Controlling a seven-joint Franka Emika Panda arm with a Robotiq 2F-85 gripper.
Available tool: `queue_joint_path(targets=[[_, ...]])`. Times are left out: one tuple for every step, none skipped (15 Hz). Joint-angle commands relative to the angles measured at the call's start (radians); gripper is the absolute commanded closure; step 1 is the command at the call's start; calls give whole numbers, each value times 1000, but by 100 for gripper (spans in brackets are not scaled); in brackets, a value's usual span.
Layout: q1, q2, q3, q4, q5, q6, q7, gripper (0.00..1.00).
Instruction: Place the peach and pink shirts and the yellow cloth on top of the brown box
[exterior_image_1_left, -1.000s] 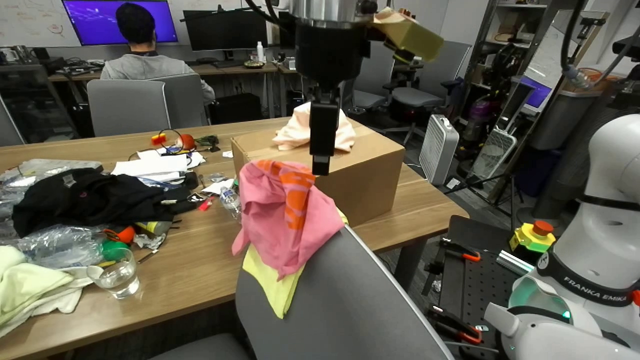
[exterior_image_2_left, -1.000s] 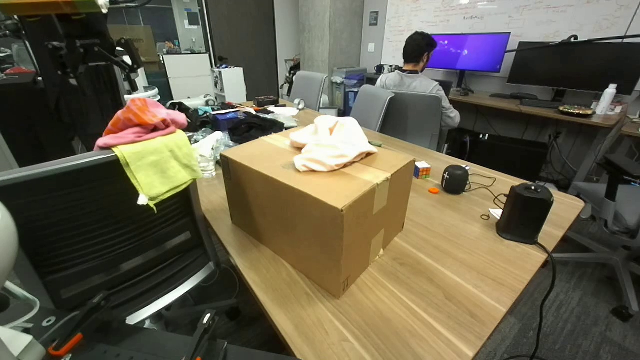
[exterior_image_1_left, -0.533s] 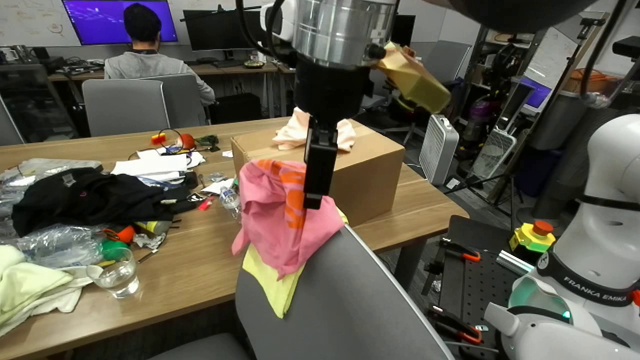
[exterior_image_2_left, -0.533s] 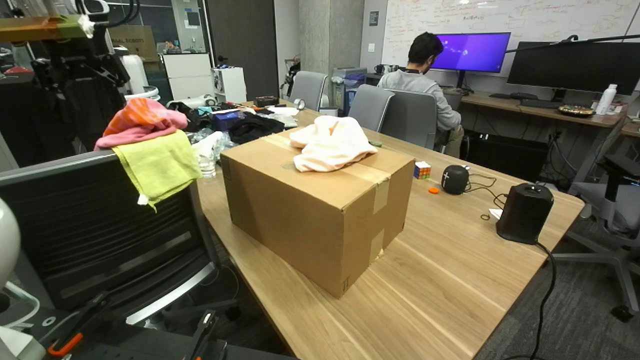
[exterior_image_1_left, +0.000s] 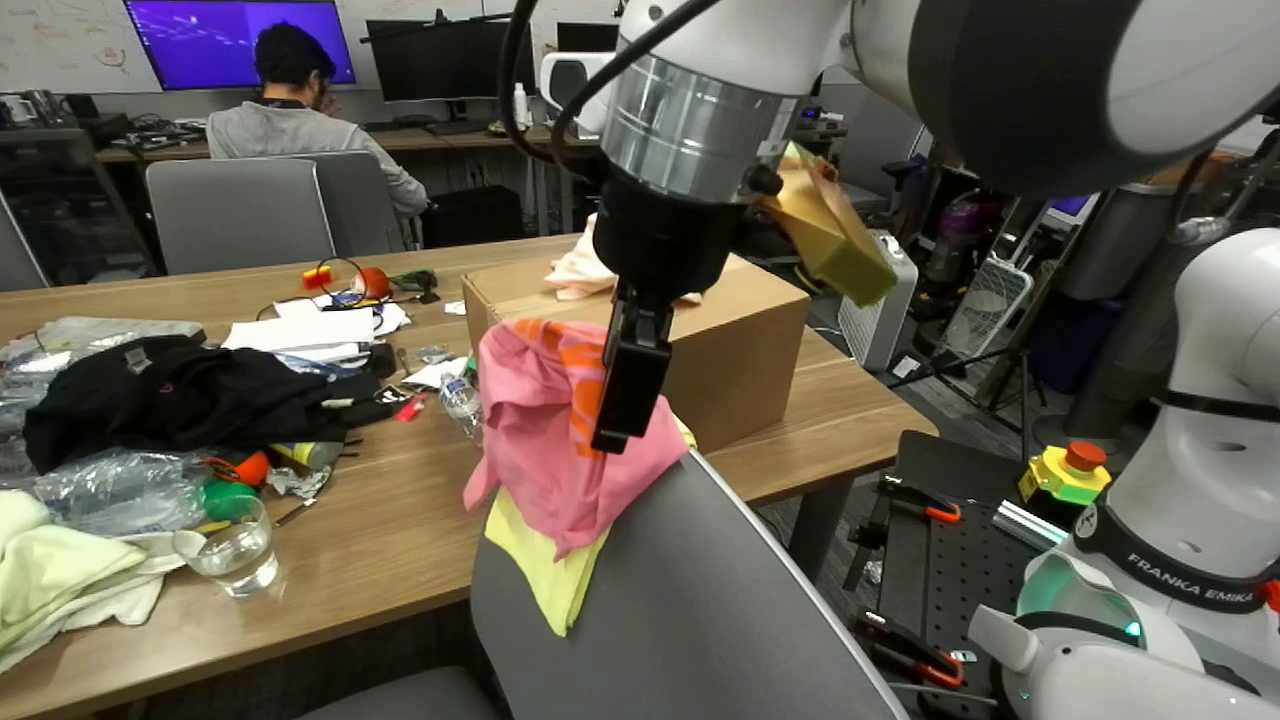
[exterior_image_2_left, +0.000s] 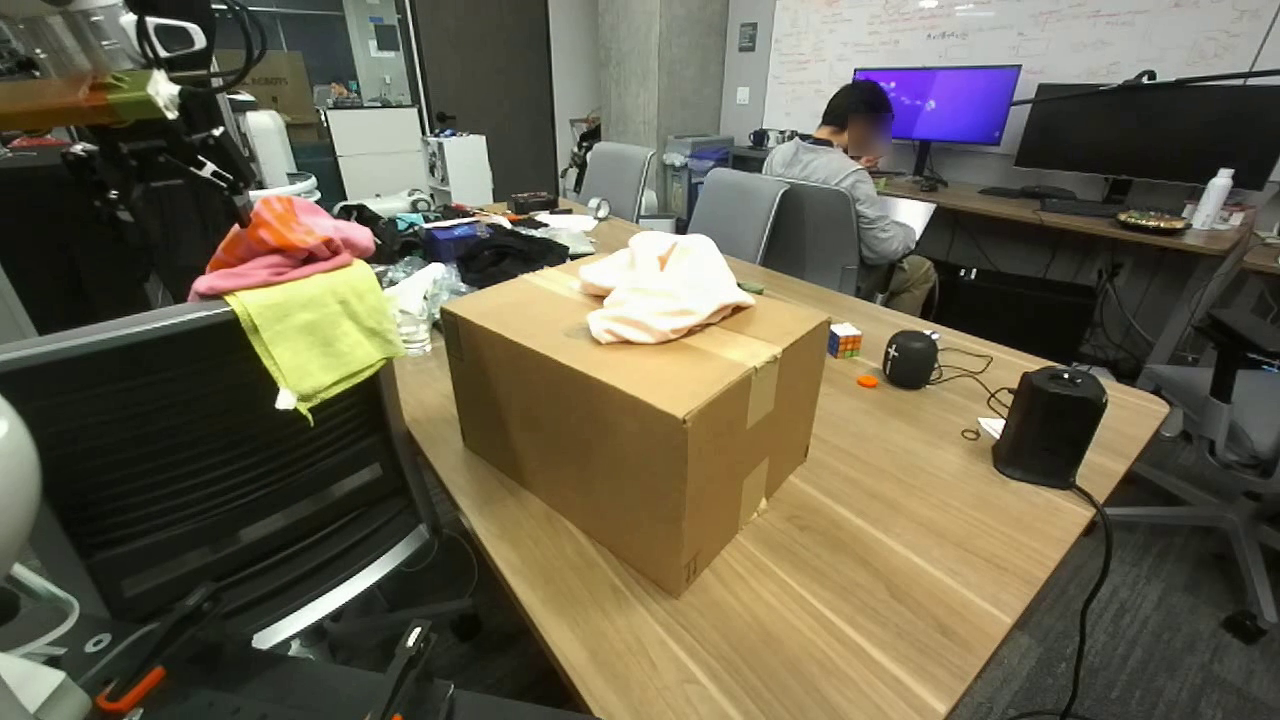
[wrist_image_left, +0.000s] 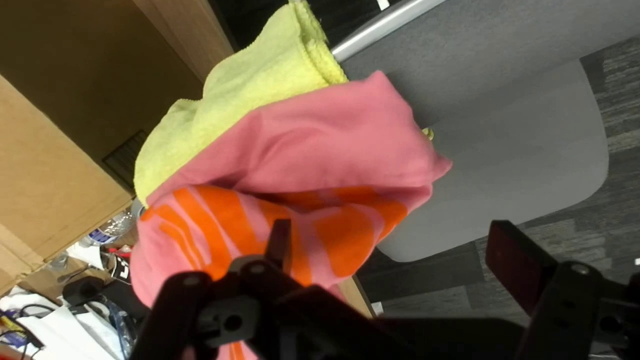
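Note:
The peach shirt lies bunched on top of the brown box (exterior_image_1_left: 735, 350) (exterior_image_2_left: 570, 470); the peach shirt shows in both exterior views (exterior_image_1_left: 578, 270) (exterior_image_2_left: 665, 295). The pink shirt with orange print (exterior_image_1_left: 525, 430) (exterior_image_2_left: 290, 245) (wrist_image_left: 330, 140) is draped over the chair's backrest, on top of the yellow cloth (exterior_image_1_left: 548, 575) (exterior_image_2_left: 320, 335) (wrist_image_left: 250, 80). My gripper (exterior_image_1_left: 612, 440) (exterior_image_2_left: 215, 180) (wrist_image_left: 390, 242) is open and empty, tilted above the pink shirt. In the wrist view one finger overlaps the orange print and the other is over the floor past the shirt's edge.
The grey chair (exterior_image_1_left: 720, 600) stands at the table's edge beside the box. A glass of water (exterior_image_1_left: 235, 555), a black garment (exterior_image_1_left: 190, 400) and a pale cloth (exterior_image_1_left: 60, 570) lie on the table. Speakers (exterior_image_2_left: 1050, 425) (exterior_image_2_left: 910, 358) stand beyond the box. A person (exterior_image_2_left: 840, 170) sits behind.
My gripper has moved down and tilted, and is now closer to the pink shirt. The shirts, cloth and box have not moved. The seated person has shifted.

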Motion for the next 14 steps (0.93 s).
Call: queue_joint_path(targets=[[-19, -43, 24, -73, -84, 132, 83, 0], [-29, -45, 30, -87, -123, 168, 109, 0], [-40, -46, 38, -100, -168, 201, 137, 0], [-53, -48, 45, -111, -214, 227, 161, 0], [-65, -50, 52, -120, -254, 246, 185, 0], [-79, -51, 59, -130, -295, 266, 210, 0], [-94, -54, 66, -139, -336, 281, 234, 0], [-107, -56, 73, -146, -372, 292, 255, 0], [-118, -58, 79, -151, -402, 298, 275, 0], [-128, -60, 84, -156, -427, 304, 293, 0], [-136, -61, 88, -160, -448, 305, 305, 0], [-142, -62, 91, -161, -464, 304, 317, 25], [-145, -62, 92, -162, -472, 299, 321, 26], [-141, -61, 87, -163, -491, 299, 336, 34]])
